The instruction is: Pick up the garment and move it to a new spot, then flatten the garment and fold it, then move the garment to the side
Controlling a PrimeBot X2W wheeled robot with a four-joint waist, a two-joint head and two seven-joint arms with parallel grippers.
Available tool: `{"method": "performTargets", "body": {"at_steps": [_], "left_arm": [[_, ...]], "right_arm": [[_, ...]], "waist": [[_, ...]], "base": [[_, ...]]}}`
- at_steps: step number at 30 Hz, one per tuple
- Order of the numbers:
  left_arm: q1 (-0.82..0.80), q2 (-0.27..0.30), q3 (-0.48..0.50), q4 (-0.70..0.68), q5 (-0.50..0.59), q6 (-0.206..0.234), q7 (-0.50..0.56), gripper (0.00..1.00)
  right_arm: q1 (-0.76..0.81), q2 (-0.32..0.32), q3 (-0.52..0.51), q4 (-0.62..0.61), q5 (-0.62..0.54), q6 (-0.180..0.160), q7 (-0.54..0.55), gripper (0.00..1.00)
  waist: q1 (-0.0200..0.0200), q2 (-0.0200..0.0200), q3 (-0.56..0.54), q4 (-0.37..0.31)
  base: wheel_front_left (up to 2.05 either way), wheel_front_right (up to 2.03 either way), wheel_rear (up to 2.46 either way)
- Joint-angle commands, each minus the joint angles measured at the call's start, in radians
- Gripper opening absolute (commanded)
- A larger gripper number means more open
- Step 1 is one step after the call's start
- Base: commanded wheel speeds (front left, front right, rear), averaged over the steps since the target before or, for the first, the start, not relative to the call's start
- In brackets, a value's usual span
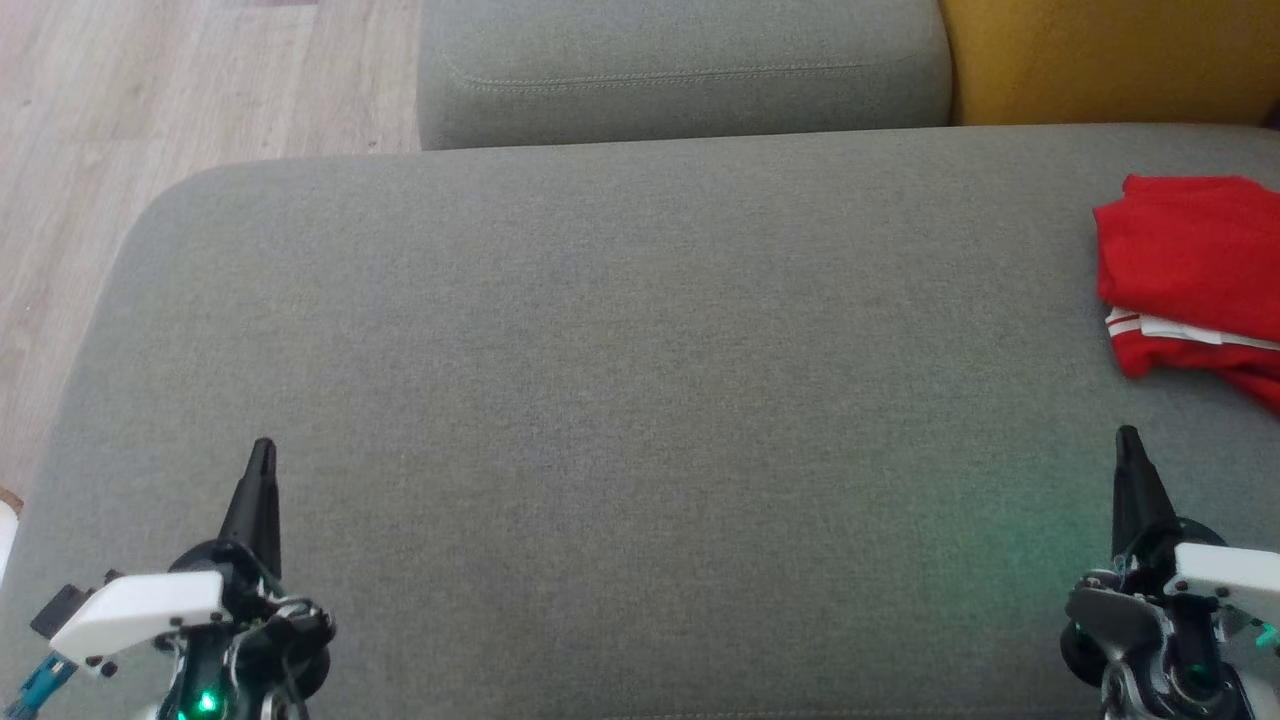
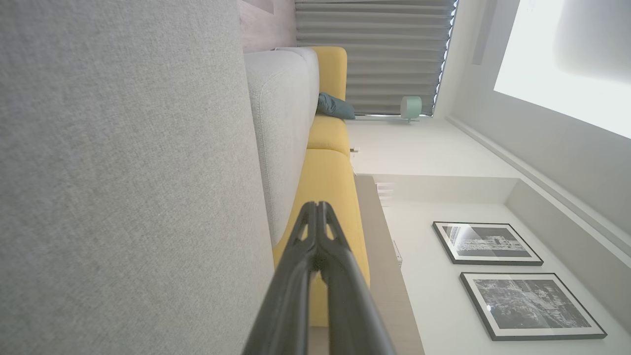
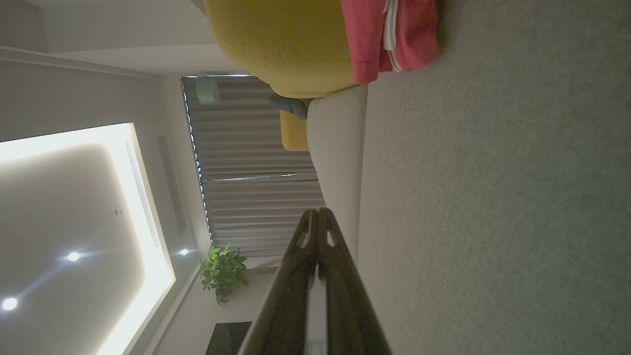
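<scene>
1. at the right edge of the grey seat cushion (image 1: 640, 330), toward its far right corner: the red garment (image 1: 1185, 245), lying in a folded, layered bundle and running off the head view's right side. just in front of the yellow cushion (image 1: 1100, 60) behind that corner.
2. by the look of it light, soft and limp. likely to sag, open out and drag on the rough weave if lifted by a single layer. neither fragile nor slippery, judging from the knit.
3. probably best taken at the thick near-left corner with the white stripes (image 1: 1135, 322), pinching all layers at once. alternatively, at two corners of one edge, one per gripper, to keep the fold shut.
4. striped, layered edge turned toward the cushion's near edge, smooth red top layer toward the far edge. long axis seemingly along the right edge, near to far, but cannot tell for sure with the right part out of frame.
5. left gripper (image 1: 262, 452): fingers pressed together, holding nothing, over the near left part of the cushion, well apart from the garment.
6. right gripper (image 1: 1127, 440): fingers likewise together and empty, by the near right corner, near the garment's striped side but not touching it, tips aimed at the far edge.
</scene>
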Motion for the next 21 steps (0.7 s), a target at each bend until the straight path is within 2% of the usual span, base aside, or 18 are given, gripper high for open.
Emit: {"method": "performTargets", "body": {"at_steps": [1,21], "left_arm": [[-0.056,0.008,0.034,-0.036,0.005,-0.007,0.007,0.00],[-0.056,0.006,0.037,-0.036,0.008,-0.007,0.010,0.00]], "right_arm": [[-0.056,-0.005,0.020,-0.038,0.007,0.007,0.006,0.00],[-0.056,-0.005,0.020,-0.038,0.007,0.007,0.006,0.00]], "waist": [[0.0000,0.0000,0.000,0.000],[0.0000,0.0000,0.000,0.000]], "base": [[0.00,0.00,0.00],[0.00,0.00,0.00]]}}
